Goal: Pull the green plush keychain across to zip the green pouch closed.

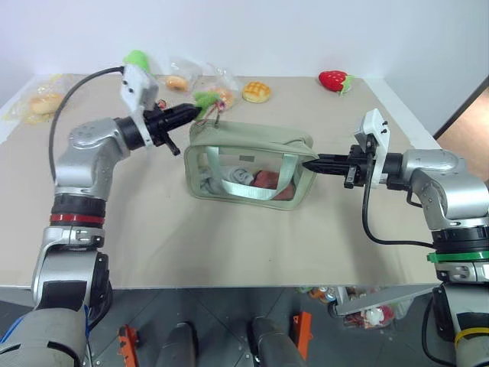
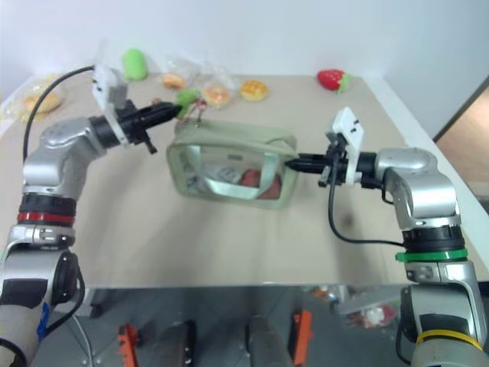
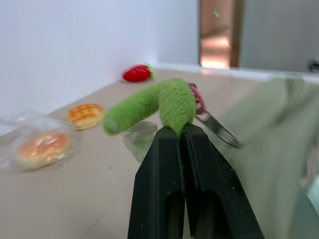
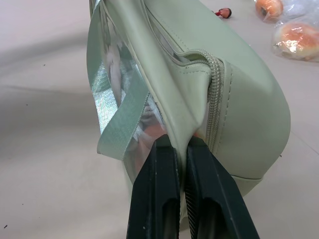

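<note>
Pinching fuzzy curved green plush keychain [image 3: 164,102] beside smooth green pouch [image 1: 252,141].

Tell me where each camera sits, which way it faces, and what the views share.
Left eye, right eye: on the head, looking forward and down at the green pouch on the table; both arms show.
Left wrist: along the left gripper, shut on the green plush keychain.
Right wrist: along the right gripper, shut on the pouch's end.
Shared: the pouch in all four views.

The left hand [image 1: 195,112] pinches the green plush keychain [image 1: 206,99]; the right hand [image 1: 307,163] grips the green pouch [image 1: 252,141].
</note>
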### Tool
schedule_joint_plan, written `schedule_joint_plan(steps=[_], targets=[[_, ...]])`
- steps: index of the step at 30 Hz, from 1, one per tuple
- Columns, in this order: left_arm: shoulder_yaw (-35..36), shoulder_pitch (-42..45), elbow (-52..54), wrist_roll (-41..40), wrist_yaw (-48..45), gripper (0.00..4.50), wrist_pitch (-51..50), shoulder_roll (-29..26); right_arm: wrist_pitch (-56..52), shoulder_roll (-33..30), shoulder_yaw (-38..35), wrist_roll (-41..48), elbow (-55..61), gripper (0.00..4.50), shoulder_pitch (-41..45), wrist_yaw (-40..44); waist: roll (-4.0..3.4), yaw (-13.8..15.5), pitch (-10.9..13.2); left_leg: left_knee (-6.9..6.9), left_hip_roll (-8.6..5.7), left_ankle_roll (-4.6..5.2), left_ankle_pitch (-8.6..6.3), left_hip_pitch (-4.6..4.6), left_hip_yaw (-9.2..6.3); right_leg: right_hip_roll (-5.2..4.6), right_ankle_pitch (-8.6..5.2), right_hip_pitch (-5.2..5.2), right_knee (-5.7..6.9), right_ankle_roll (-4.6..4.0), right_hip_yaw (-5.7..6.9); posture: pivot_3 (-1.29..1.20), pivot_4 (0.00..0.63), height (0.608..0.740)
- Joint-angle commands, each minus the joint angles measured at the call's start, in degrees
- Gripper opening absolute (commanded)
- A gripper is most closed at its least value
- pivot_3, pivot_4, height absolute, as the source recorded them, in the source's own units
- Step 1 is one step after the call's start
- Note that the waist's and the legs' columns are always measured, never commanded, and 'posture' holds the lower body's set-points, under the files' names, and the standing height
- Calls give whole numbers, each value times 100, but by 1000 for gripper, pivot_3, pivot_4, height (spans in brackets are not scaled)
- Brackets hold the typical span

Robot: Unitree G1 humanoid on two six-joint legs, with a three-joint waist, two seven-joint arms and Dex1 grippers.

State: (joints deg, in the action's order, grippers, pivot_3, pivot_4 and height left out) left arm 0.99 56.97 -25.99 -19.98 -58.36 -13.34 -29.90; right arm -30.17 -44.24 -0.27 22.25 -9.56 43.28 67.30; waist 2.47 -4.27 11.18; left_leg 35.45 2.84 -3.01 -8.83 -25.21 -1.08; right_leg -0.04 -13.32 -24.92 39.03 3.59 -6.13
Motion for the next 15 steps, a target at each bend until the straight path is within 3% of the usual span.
schedule_joint_plan(steps=[1, 9, 12, 15], targets=[[-205, 499, 299, 99, -422, 23, 336, 67, 1, -108, -168, 60, 239, 0, -70, -23, 0, 0, 0, 1, -1, 0, 0, -1, 1, 0, 0, 0, -1, 0, -1, 0, 150, 740], [-351, 504, 875, -23, -872, 23, -100, 82, -49, -156, -238, 116, 386, 0, -222, -119, -2, -18, 0, -2, 1, 1, 0, 5, -1, 4, -1, 0, 1, 1, -5, 0, 150, 740], [-282, 410, 961, -105, -970, 825, -444, -12, -53, -175, -250, 139, 403, 0, -247, -137, -2, -16, 0, 2, 0, 0, 0, 3, 0, 2, -1, 2, 1, 2, -5, 0, 150, 740], [-255, 312, 967, -67, -1023, 1937, -552, -166, -41, -165, -228, 140, 363, 0, -223, -145, -2, -19, 0, 2, 0, 1, 0, 5, 0, 2, 0, 2, 1, 1, -6, 0, 150, 740]])
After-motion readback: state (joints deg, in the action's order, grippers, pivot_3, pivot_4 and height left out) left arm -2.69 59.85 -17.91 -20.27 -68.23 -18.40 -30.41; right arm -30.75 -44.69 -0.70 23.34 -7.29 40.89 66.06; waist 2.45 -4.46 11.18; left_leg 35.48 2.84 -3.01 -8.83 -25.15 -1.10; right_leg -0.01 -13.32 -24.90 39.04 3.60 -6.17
